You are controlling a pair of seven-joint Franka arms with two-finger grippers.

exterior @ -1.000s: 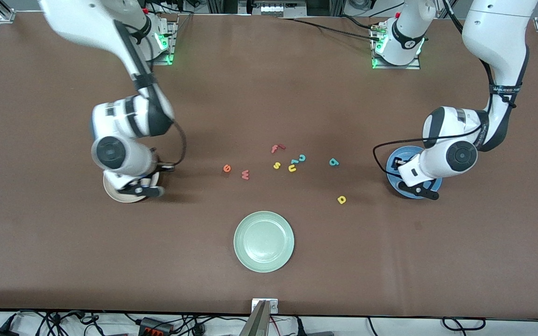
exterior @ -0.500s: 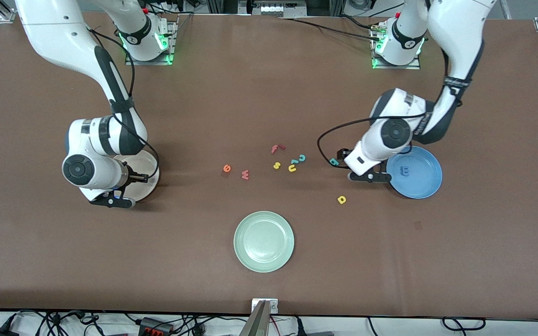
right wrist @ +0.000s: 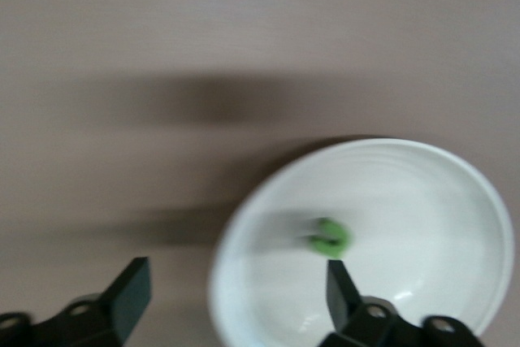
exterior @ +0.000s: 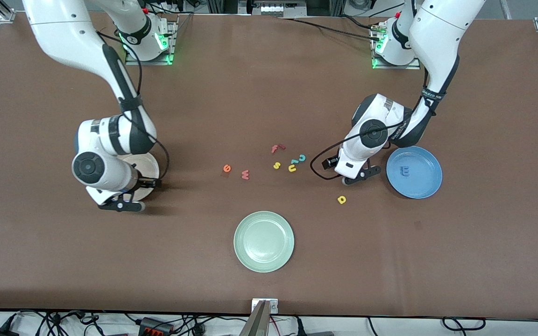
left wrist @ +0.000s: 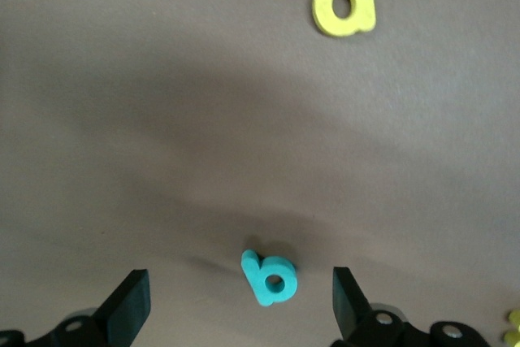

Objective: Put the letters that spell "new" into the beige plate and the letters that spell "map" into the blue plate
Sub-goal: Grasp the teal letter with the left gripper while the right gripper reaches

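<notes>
**Inspector:** Currently, the left gripper (left wrist: 236,306) hangs low over the table with its jaws apart and nothing between them; the teal p (left wrist: 269,277) lies flat on the table in the gap, touching neither finger.

**Clerk:** And the right one?

**Inspector:** The right gripper (right wrist: 231,302) hangs over the edge of the beige plate (exterior: 150,168), jaws spread and empty. The green n (right wrist: 329,237) lies inside that plate.

**Clerk:** The blue plate?

**Inspector:** The blue plate (exterior: 425,179) sits toward the left arm's end of the table, with the blue m (exterior: 405,171) in it. The yellow a (exterior: 342,199) lies on the table nearer the front camera than the left gripper.

**Clerk:** Remaining letters?

**Inspector:** The orange e (exterior: 226,168) and the salmon-red w (exterior: 245,174) lie side by side on the table between the two plates. Close by, toward the left arm's end, are the red f (exterior: 277,148), a yellow s (exterior: 276,165), a yellow u (exterior: 292,168) and two teal hook-shaped letters (exterior: 298,159). A pale green plate (exterior: 264,241) sits nearest the front camera.
</notes>
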